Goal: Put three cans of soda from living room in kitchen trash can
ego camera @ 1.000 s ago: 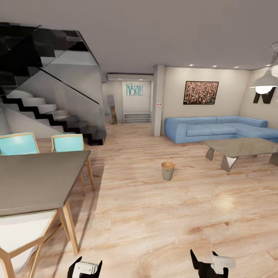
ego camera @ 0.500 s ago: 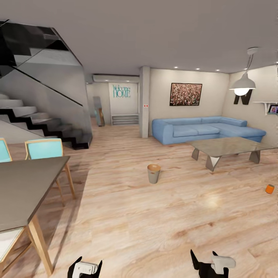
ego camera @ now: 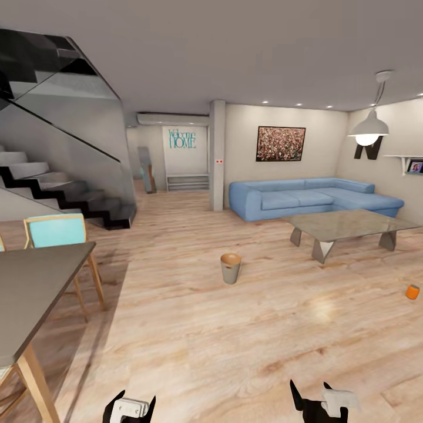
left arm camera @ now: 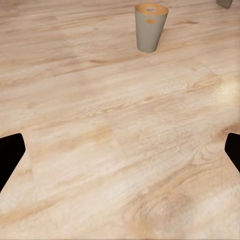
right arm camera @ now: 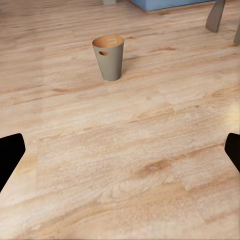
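I am in the living room, on its light wood floor. The tash can [ego camera: 230,268], grey outside and brown inside, stands upright on the floor ahead of me, far beyond both grippers. It also appears in the left wrist view [left arm camera: 150,27] and the right wrist view [right arm camera: 109,57]. One orange can of soda [ego camera: 413,292] sits on the floor at the far right. My left gripper [ego camera: 129,405] [left arm camera: 120,155] and right gripper [ego camera: 311,402] [right arm camera: 120,155] are low in front of me, both open and holding nothing. The kitchen is out of view.
A grey dining table [ego camera: 29,294] with a turquoise chair [ego camera: 56,232] stands at the left. A low coffee table [ego camera: 343,226] and a blue sofa [ego camera: 311,200] are at the back right. A staircase [ego camera: 64,194] rises at the far left.
The camera has turned to the right, so the whole scene slid left. The orange can has come into view at the right edge. The grippers kept their pose.
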Motion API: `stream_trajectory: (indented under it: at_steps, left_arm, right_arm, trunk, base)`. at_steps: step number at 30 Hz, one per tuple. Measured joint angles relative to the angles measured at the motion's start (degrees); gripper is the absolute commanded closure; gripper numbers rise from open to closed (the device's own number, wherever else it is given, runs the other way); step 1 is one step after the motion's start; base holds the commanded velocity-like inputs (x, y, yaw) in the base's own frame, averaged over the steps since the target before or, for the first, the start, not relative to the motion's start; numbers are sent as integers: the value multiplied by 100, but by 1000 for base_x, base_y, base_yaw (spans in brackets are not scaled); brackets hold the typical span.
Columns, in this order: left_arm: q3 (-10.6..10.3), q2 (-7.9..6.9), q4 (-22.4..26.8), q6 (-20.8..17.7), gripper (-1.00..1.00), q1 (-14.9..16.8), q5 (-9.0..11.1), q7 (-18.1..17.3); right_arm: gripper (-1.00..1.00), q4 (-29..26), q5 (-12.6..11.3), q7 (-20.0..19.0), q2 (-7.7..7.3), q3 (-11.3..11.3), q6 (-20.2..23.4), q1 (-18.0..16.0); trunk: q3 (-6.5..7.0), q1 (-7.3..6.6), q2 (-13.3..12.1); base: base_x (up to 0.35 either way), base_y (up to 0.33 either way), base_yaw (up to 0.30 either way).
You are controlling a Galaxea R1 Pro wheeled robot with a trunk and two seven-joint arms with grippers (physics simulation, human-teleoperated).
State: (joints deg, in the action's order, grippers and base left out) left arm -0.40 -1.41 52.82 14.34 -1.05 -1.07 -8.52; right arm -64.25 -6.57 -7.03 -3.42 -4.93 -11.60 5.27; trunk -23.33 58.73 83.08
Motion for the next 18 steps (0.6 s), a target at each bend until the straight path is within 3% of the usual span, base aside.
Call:
stream_trajectory:
  at_steps: [18]
  left_arm:
    - [5, 0, -8, -1, -100, 1, -7, -9]
  right_arm:
    - [-100, 0, 15, 0, -1, 1, 0, 0]
  trunk:
    - [0, 0, 0]
  base:
    - [291, 0, 0]
